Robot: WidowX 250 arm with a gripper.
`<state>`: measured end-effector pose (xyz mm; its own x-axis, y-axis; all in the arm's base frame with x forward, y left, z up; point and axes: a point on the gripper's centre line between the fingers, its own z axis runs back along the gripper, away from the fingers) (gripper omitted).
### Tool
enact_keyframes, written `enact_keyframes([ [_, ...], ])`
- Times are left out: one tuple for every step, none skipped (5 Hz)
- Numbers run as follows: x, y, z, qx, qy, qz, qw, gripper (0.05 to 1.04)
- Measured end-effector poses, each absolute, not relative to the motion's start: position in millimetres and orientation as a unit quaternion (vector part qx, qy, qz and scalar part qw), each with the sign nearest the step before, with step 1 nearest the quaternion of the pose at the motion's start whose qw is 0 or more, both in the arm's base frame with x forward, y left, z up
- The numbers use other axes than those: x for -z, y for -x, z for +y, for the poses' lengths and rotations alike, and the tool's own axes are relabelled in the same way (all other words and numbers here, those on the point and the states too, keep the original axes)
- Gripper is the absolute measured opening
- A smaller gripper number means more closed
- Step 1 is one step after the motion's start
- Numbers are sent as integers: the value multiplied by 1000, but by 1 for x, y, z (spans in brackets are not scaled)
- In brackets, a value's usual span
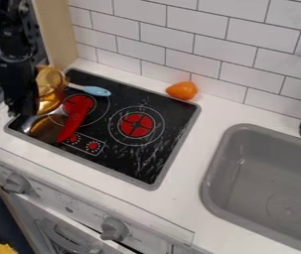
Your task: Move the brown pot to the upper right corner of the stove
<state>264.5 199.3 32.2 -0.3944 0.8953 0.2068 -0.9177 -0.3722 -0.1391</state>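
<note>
The pot [49, 100] is at the left side of the stove [139, 166], to the left of the left burner [80, 103]. The gripper [21, 110] is right beside it, partly in front of it in the view. I cannot tell whether the gripper is open or closed, or whether it has hold of the pot.

As far as can be judged, the move is still to be made: the pot has to cross past both burners to the upper right corner [193, 107], near the orange thing [182, 90]. A blue handle [97, 91] and a red thing [73, 121] lie on the side it must leave.

The pot looks longest from top to bottom of the view, with a paler golden part uppermost and darker amber below. Which way its mouth points, and whether it sits upright or tilted, I cannot tell.
</note>
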Motion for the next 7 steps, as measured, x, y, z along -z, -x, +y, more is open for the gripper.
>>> enact_keyframes([
  [-54,-277,176,-803,1,-133,581,77],
  [-63,-296,136,-760,40,-128,636,77],
  [-69,-313,86,-710,69,-118,691,77],
  [-70,-328,48,-669,82,-117,729,77],
  [-39,-337,22,-641,62,-95,759,77],
  [-15,-345,11,-631,41,-83,770,77],
  [0,-350,7,-626,19,-81,775,77],
])
